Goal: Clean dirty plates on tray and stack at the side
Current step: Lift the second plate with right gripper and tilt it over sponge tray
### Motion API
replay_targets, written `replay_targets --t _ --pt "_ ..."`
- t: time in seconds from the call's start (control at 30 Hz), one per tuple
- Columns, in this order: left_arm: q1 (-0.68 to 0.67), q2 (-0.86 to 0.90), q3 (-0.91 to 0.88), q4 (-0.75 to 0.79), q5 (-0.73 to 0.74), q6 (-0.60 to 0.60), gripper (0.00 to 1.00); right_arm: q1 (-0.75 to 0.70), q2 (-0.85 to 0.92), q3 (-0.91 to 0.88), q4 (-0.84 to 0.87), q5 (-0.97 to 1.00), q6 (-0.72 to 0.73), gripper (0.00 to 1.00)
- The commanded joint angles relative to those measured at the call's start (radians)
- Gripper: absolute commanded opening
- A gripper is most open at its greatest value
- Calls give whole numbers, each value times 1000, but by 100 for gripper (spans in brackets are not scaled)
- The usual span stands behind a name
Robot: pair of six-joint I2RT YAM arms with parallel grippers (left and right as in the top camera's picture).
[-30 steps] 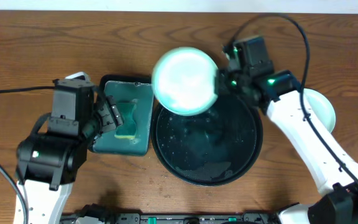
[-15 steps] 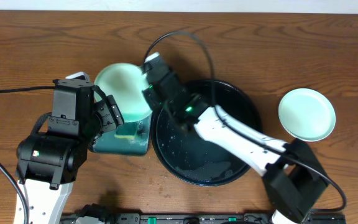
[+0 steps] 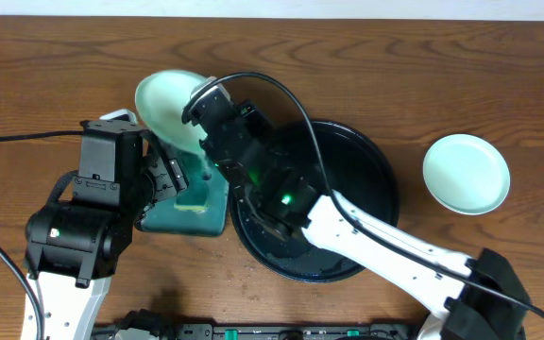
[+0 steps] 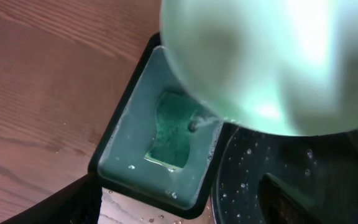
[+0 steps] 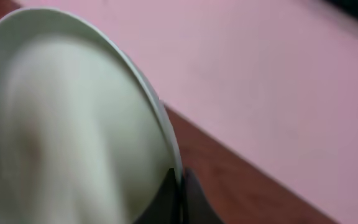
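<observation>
My right gripper point(image 3: 197, 125) is shut on the rim of a pale teal plate point(image 3: 166, 97) and holds it tilted in the air over the back of the small rectangular tray. In the right wrist view the fingers point(image 5: 179, 182) pinch the plate's point(image 5: 67, 124) edge. The same plate point(image 4: 272, 59) fills the top of the left wrist view. A second plate point(image 3: 466, 173) lies on the table at the right. I see no third plate. The large round black tray point(image 3: 386, 194) is wet and holds no plate. My left gripper point(image 3: 166, 176) point(image 4: 179, 211) is open and empty beside the rectangular tray.
The small rectangular black tray point(image 3: 217, 227) point(image 4: 114, 146) holds teal liquid and a sponge point(image 3: 195, 199) point(image 4: 169, 127). It touches the round tray's point(image 4: 291, 180) left side. Water drops lie on the wood by its corner. The right arm spans the round tray.
My right arm swung left from the round tray's back edge, carrying the plate over the rectangular tray, and tilted it. The left arm has not moved.
</observation>
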Motion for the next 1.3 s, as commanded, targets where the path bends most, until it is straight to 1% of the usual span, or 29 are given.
replay_targets --t 0.0,0.2,0.27,0.53,1.27 --pt "5 3 16 -3 2 2 81 10 -25 14 21 87 -104 1" --pt "5 3 16 -3 2 2 81 18 -27 14 95 110 -226 1" --pt "5 3 16 -3 2 2 81 24 -27 14 116 130 -243 1" --pt "5 3 16 -3 2 2 81 43 -27 14 163 143 -282 1" --pt "5 3 16 -3 2 2 81 50 -27 14 212 142 -334 1"
